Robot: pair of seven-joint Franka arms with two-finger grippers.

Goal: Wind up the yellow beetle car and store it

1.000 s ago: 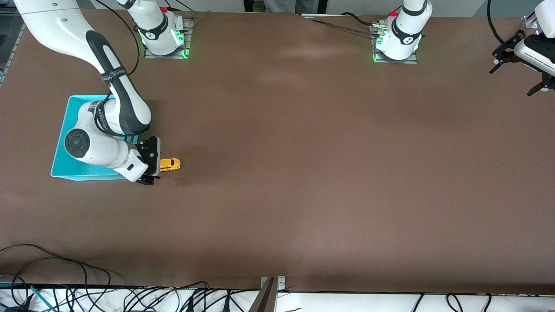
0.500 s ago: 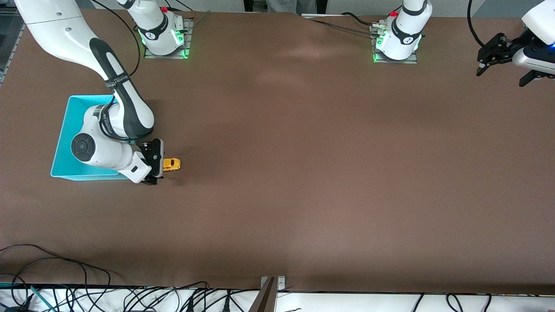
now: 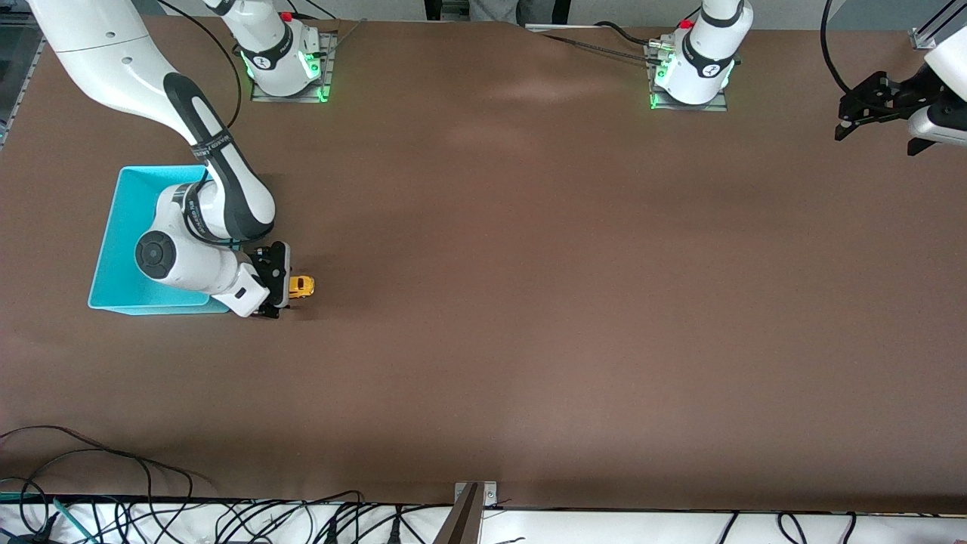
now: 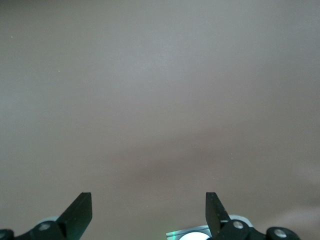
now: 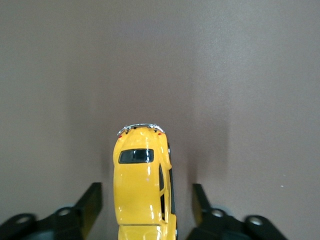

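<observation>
The yellow beetle car point(image 3: 301, 285) stands on the brown table just beside the turquoise bin point(image 3: 125, 249), on the side toward the left arm's end. My right gripper point(image 3: 276, 289) is low over the car's end nearest the bin and is open. In the right wrist view the car point(image 5: 142, 185) lies between the two fingers with a gap on each side. My left gripper point(image 3: 876, 108) is open and empty, raised at the left arm's end of the table; the left wrist view shows its fingers point(image 4: 80, 212) over bare table.
The right arm's wrist and forearm point(image 3: 189, 249) hang over the bin. The two arm bases point(image 3: 283, 57) stand along the table's edge farthest from the front camera. Cables point(image 3: 113, 483) lie at the edge nearest it.
My right gripper has come down lower over the car and covers more of it. My left gripper has swung at its end of the table. The car has not moved.
</observation>
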